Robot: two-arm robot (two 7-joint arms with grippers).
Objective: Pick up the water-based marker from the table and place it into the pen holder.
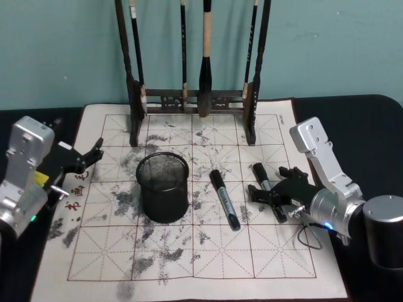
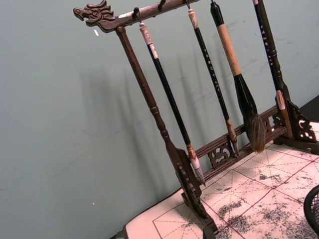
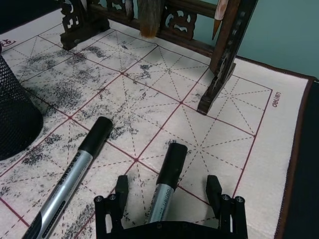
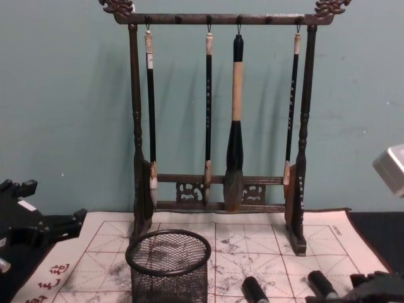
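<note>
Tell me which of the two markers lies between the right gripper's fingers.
The marker on the robot's right, farther from the pen holder: its barrel lies between the open fingers of the right gripper. The other marker lies beside the pen holder.

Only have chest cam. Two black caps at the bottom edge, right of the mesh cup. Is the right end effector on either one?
Observer: On the right-hand one. In the right wrist view, the right end effector straddles the right marker, jaws open, with a gap showing on each side.
Operator: And the other cap?
Observer: That is the second marker. It lies flat on the mat between the pen holder and the straddled one, with nothing touching it.
Operator: Left arm in the way?
Observer: No. In the head view, the left end effector sits over the mat's left edge, short of the pen holder and holding nothing.
</note>
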